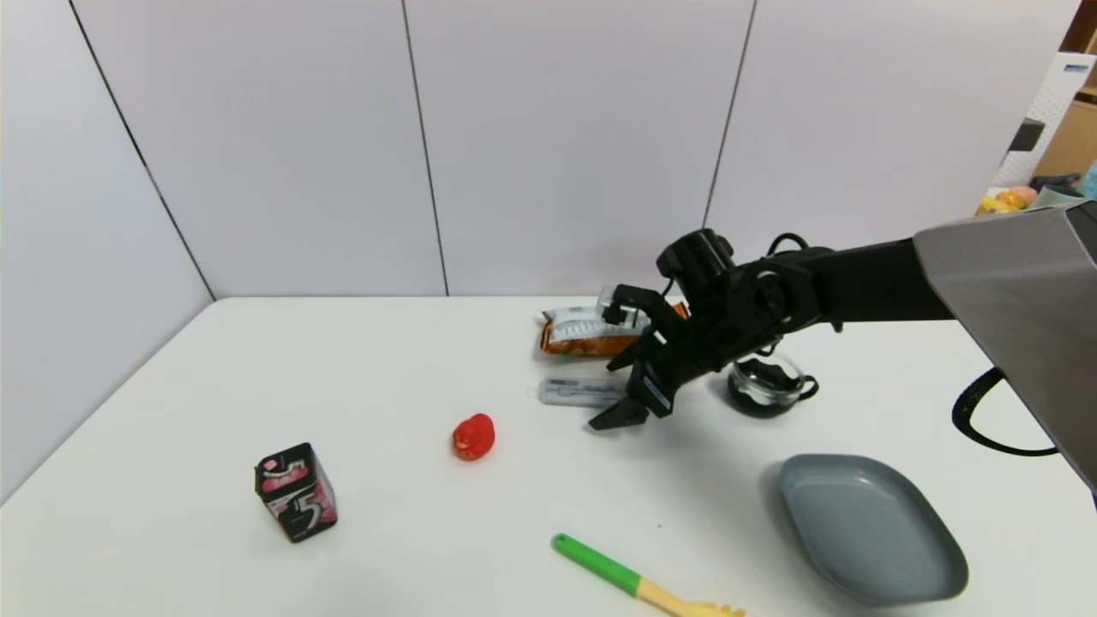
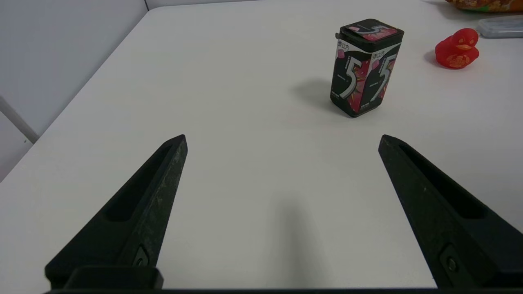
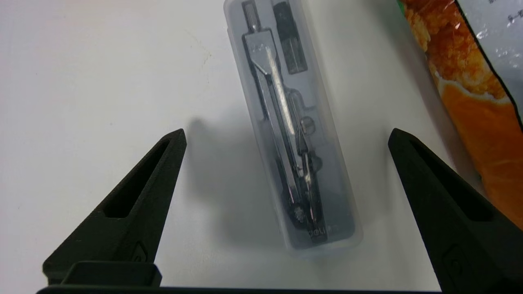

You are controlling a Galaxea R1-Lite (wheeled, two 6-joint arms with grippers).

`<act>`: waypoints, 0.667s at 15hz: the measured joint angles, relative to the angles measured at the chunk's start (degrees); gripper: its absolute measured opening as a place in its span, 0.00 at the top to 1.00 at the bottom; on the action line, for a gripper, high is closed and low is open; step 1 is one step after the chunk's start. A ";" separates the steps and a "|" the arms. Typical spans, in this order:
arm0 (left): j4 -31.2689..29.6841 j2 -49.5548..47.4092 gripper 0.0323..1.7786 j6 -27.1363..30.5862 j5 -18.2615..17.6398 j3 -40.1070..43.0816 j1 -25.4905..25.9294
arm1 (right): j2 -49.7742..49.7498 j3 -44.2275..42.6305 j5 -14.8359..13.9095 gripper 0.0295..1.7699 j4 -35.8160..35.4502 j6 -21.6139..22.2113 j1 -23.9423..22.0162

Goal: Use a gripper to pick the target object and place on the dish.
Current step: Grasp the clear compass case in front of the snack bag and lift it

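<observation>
the right gripper [image 3: 286, 139], jaws spread, hangs above the slim translucent grey-white plastic case [image 3: 292, 134] lying flat beside the orange snack bag [image 3: 470, 81]. it should lower squarely astride the case's narrow width, clear of the bag, before closing.

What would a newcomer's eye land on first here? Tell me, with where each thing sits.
First the black right claw, wide open over the translucent plastic case lying flat mid-table, one finger to each side of it and neither touching. Next the colours: an orange snack bag just behind the case, a red toy duck to its left, and the grey-blue dish empty at the near right.
</observation>
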 joint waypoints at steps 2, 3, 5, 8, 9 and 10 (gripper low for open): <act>0.02 0.00 0.05 -0.02 0.01 0.00 0.00 | 0.41 -0.82 -0.12 0.03 -0.05 0.02 0.05; 0.00 0.00 0.05 0.00 0.04 0.00 0.00 | 0.61 -0.96 -0.22 0.03 -0.02 -0.02 0.05; 0.00 0.00 0.05 -0.02 0.01 0.00 0.00 | 0.96 -1.12 -0.30 0.03 -0.13 -0.05 0.05; 0.00 0.00 0.05 0.00 0.01 0.00 0.00 | 1.21 -1.16 -0.61 0.03 -0.13 -0.24 0.05; 0.02 0.00 0.05 0.00 0.04 0.00 0.00 | 1.24 -1.15 -0.91 0.03 -0.17 -0.33 0.05; 0.00 0.00 0.05 -0.02 0.04 0.00 0.00 | 1.32 -1.10 -1.18 0.03 -0.16 -0.41 0.05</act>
